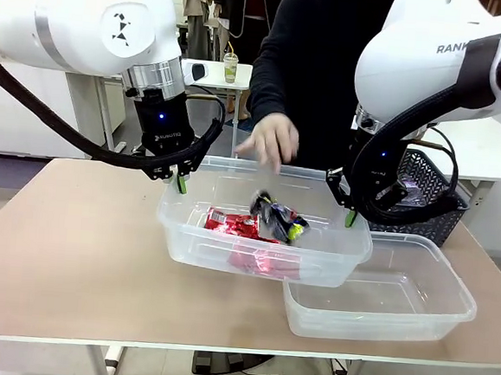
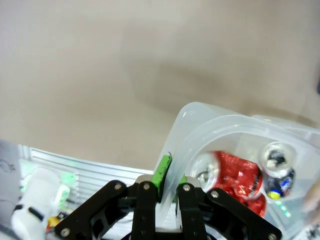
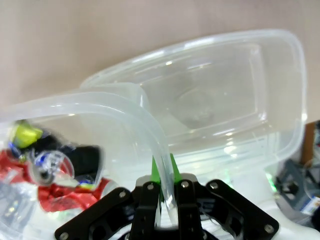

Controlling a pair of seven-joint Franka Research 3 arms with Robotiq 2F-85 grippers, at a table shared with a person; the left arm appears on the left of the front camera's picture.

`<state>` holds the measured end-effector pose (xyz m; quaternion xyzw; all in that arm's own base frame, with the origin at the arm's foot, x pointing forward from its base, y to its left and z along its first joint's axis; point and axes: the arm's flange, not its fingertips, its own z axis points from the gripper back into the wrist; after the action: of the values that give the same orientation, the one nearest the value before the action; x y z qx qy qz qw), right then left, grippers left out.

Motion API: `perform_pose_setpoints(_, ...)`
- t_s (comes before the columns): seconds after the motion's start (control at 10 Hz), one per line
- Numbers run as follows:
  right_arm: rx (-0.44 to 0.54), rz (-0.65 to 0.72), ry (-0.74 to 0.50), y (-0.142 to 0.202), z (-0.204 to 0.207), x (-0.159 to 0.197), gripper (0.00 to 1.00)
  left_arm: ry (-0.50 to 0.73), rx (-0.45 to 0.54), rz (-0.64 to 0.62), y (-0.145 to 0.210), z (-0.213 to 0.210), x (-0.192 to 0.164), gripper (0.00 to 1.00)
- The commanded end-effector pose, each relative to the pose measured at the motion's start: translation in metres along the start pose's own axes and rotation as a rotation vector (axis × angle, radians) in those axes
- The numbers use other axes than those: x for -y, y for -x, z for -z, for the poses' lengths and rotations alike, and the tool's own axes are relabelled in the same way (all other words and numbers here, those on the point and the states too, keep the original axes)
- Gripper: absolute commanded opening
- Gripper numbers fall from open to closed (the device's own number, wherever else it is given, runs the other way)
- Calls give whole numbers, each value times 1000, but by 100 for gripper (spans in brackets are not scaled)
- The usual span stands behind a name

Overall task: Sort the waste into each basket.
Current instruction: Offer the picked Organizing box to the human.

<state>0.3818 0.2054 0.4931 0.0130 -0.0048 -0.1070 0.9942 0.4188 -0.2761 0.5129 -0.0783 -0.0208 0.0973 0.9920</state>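
Empty tub (image 1: pixel 397 316) sits frontmost on the table (image 1: pixel 71 260); behind it the left end effector (image 1: pixel 181 182) and right end effector (image 1: pixel 350 217) pinch opposite rims of the waste tub (image 1: pixel 186 235) holding crushed cans (image 1: pixel 230 223). Either slick rim could slip free, tipping cans out.

Desk (image 1: pixel 63 251), left half: bare, open to approach.
Held tub (image 1: pixel 186 235): left gripper (image 1: pixel 181 182) and right gripper (image 1: pixel 350 218) clamp its end rims, blocking both ends. Person's hand (image 1: pixel 271 141) hangs over the far rim. Waste (image 1: pixel 230 223) covers part of its floor.
Lower tub (image 1: pixel 463 295), right front: top open, far left corner overlapped by the held tub.
Black basket (image 1: pixel 433 180): blocks the far right.
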Motion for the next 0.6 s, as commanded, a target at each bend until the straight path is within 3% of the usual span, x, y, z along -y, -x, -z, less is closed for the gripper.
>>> perform_pose_setpoints(0.0,-8,-3,9,1,-2,0,5,17,18,-24,-1,-5,0,6)
perform_pose_setpoints(0.5,-8,-3,9,1,-2,0,5,17,18,-24,-1,-5,0,6)
